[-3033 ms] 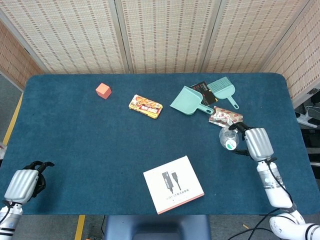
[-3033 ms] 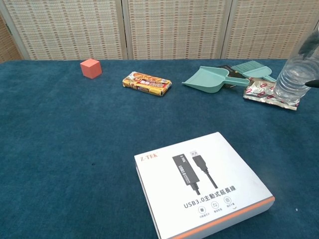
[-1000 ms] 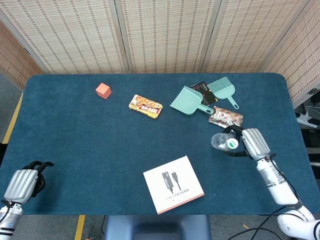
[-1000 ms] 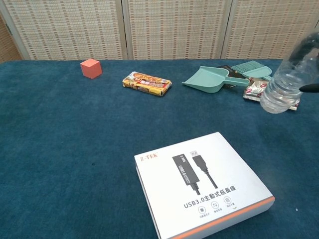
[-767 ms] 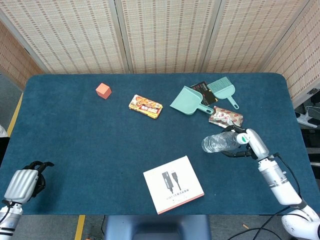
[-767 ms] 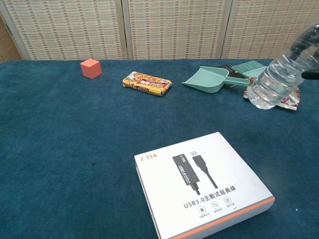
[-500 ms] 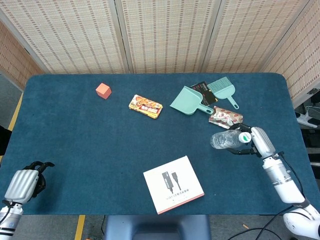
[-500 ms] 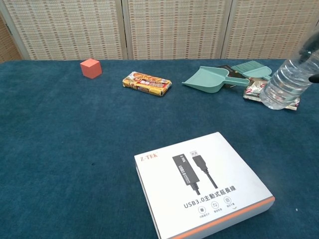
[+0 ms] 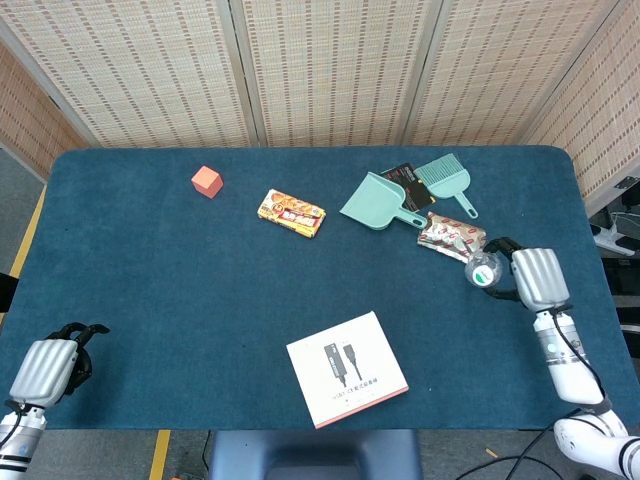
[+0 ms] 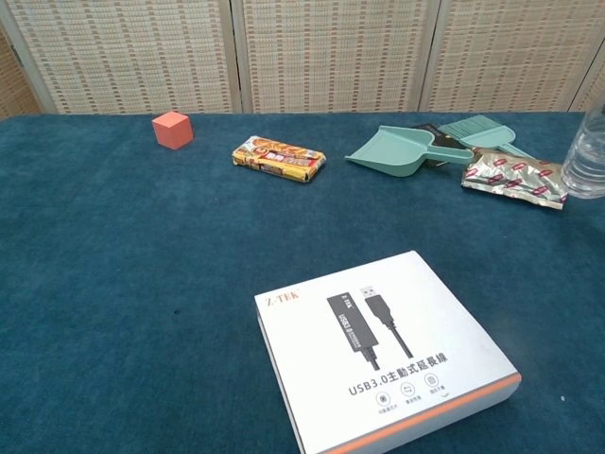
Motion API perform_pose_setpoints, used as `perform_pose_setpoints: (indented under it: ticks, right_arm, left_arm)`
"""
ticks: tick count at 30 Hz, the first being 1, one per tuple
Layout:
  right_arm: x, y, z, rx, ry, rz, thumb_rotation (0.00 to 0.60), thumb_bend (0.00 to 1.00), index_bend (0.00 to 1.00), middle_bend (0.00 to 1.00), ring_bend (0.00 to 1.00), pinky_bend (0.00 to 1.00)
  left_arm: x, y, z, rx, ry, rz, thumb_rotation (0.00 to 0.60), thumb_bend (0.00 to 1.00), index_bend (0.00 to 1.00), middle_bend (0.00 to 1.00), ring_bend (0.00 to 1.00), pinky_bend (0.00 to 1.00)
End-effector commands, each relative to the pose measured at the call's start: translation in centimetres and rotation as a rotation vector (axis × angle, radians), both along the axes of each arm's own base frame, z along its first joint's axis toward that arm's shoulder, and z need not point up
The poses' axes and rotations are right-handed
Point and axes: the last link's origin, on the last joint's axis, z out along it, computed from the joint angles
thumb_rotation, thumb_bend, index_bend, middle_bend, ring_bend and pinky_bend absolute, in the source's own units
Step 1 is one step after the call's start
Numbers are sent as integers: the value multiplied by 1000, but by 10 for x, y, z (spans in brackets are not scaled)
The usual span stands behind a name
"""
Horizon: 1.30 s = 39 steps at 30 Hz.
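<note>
Right hand point(image 9: 538, 277): I grip the bottle point(image 9: 484, 272), right of frame, beside foil packet point(image 9: 452, 236).
Left hand point(image 9: 45, 368): lower left, fingers curled, holding nothing.

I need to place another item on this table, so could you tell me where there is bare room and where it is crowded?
Bare cloth runs between the cube, the left hand and the white box, and between the snack bar and that box. It is crowded at back right: dustpan, brush, foil pack, and the bottle held by the right hand.
</note>
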Motion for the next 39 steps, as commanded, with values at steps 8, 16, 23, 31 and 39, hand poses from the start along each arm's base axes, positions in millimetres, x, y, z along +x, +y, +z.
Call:
perform_pose_setpoints:
  ticks: [8, 16, 23, 31, 39]
  right_arm:
    - [80, 36, 18, 101, -181, 230, 600, 245, 705, 680, 636, 718]
    - [27, 18, -8, 140, -67, 25, 600, 245, 705, 680, 636, 719]
    - [6, -2, -30, 163, -37, -48, 600, 245, 705, 680, 636, 720]
    - [51, 20, -2, 117, -139, 112, 600, 245, 705, 680, 636, 720]
    - [27, 21, -1, 141, -167, 28, 600, 245, 705, 680, 636, 720]
  left_arm:
    - [0, 0, 0, 0, -1, -1, 600, 460, 299, 344, 245, 400]
    - [1, -1, 1, 2, -5, -1, 600, 461, 300, 349, 245, 400]
    - [0, 0, 2, 1, -5, 3, 600, 460, 300, 350, 245, 400]
    - [0, 0, 2, 5, -6, 0, 600, 459, 299, 351, 245, 400]
    - [0, -1, 1, -1, 0, 1, 600, 460, 300, 352, 245, 400]
